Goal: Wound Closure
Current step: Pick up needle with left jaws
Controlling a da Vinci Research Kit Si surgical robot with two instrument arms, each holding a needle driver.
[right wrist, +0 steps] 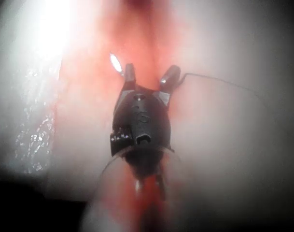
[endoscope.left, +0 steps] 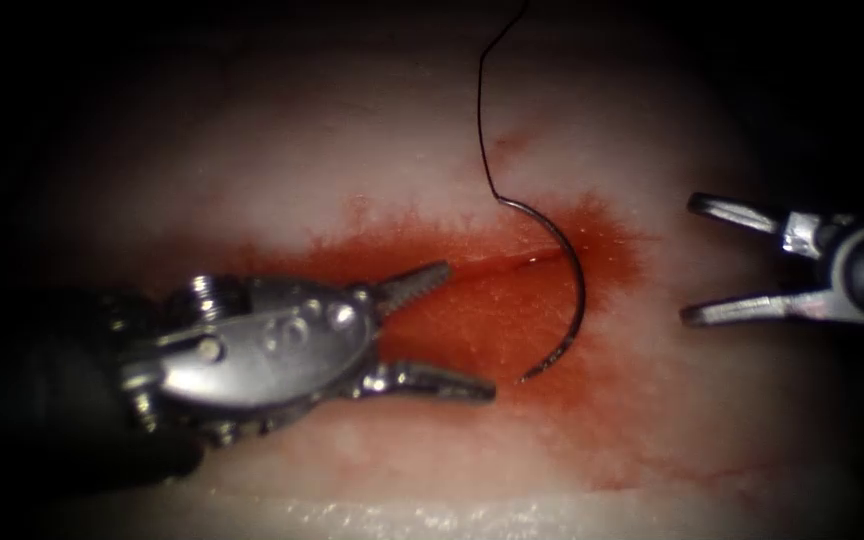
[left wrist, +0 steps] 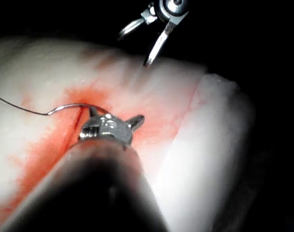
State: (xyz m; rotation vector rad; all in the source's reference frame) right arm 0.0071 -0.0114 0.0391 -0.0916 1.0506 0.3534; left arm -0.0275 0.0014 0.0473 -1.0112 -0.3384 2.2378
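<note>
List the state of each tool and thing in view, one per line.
left tool: jaws open, holding nothing.
right tool: jaws open, holding nothing.
needle: lying free on the tissue across the cut's right end, held by neither tool.
thread: slack, trailing from the needle.
cut: open.
tissue: stained with red fluid.

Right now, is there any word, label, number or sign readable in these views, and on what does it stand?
None is readable.
Left pincer, open, holding nothing: bare metal, no marking.
Right pincer, open, holding nothing: a small mark on its body, too blurred to read.
Needle, thread, tissue: no text.
</note>
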